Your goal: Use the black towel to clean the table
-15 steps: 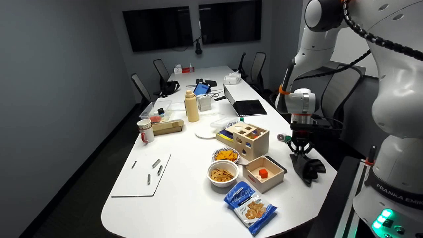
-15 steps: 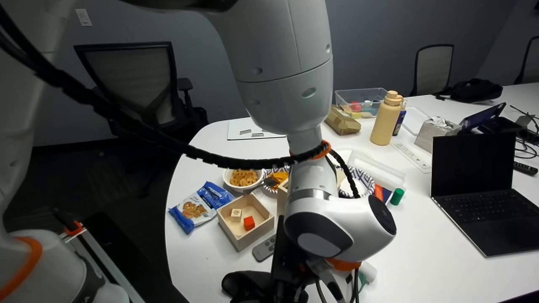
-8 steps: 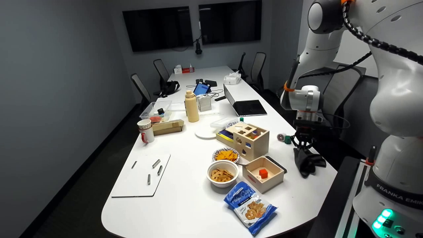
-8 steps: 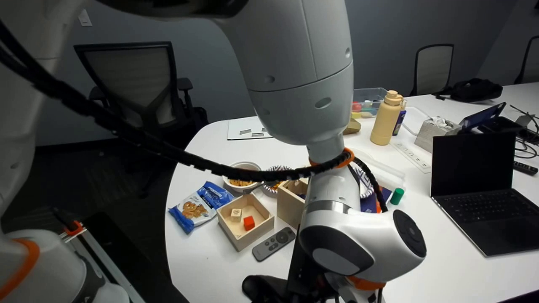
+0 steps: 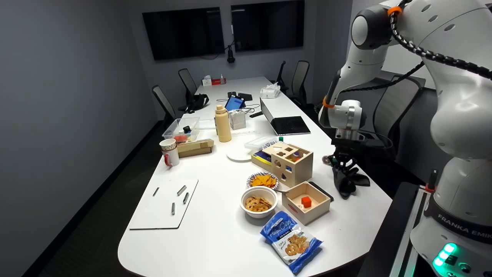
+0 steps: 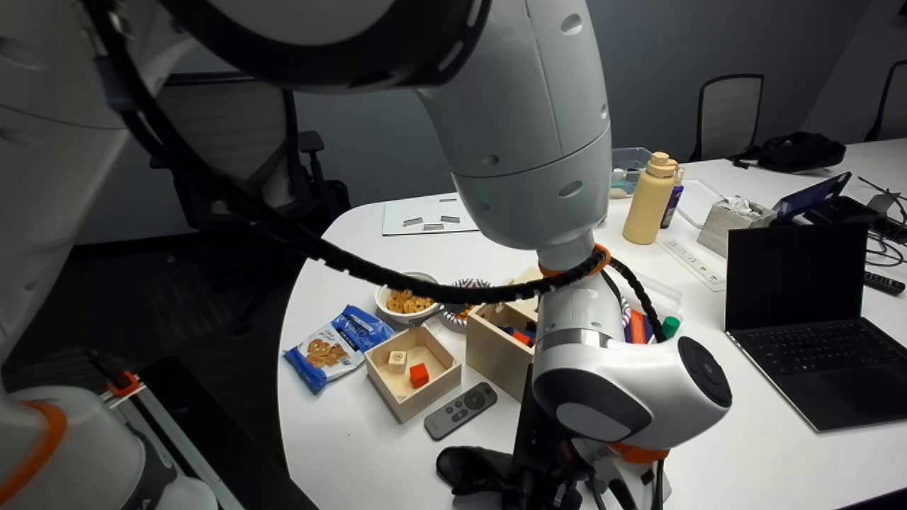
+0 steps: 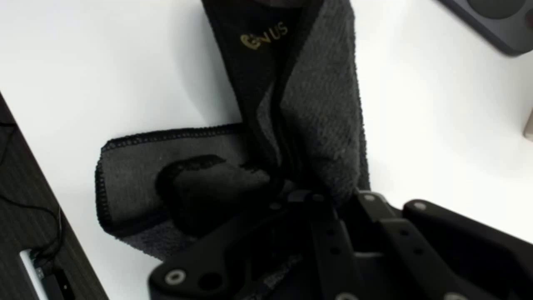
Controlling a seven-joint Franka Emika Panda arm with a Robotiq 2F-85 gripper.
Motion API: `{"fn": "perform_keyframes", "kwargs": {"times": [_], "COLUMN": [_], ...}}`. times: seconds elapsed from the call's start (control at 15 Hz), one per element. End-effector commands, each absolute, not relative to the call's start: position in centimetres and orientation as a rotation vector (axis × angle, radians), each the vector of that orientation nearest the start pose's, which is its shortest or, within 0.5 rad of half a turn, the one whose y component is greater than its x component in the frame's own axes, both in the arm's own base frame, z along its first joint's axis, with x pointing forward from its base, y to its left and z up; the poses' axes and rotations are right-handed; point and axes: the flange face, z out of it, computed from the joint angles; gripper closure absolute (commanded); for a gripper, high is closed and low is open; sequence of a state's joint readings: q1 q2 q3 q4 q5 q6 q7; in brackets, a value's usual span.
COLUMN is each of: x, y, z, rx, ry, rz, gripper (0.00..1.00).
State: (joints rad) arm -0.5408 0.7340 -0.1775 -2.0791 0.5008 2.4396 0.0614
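Observation:
The black towel (image 5: 346,184) hangs bunched and folded from my gripper (image 5: 344,163) near the table's edge on the robot's side. Its lower folds are at or just above the white table (image 5: 215,242); I cannot tell if they touch. In the wrist view, the towel (image 7: 325,104) is pinched between the fingertips of the gripper (image 7: 343,200), with gold lettering on one fold and a flap spread to the left. The towel (image 6: 471,467) also shows in an exterior view, where the arm partly hides the gripper.
An open wooden tray (image 5: 298,209) with blocks, a grey remote (image 6: 460,411) and a wooden shape box (image 5: 294,171) stand beside the towel. A small object with a pinkish end (image 5: 326,160) lies close behind the gripper. A snack bag (image 5: 291,242), bowl (image 5: 258,213) and laptop (image 5: 290,125) are farther off.
My gripper has carried the towel along the table edge, away from the robot base, beside the tray and remote. The towel stays gripped. The other objects have not moved.

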Motion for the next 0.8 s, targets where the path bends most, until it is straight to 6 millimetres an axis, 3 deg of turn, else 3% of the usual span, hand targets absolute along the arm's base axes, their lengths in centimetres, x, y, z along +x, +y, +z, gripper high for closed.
{"fn": "perform_keyframes", "kwargs": {"times": [0.0, 0.4, 0.73], "x": [41.0, 41.6, 39.7], "y": [-33.5, -30.4, -28.4], "z": [4.2, 4.3, 3.5], "rx": [-2.393, -2.417, -2.406], "ry": [1.591, 1.471, 1.383], "rz": [0.395, 0.444, 0.541], "gripper": [0.98, 0.98, 0.98]}}
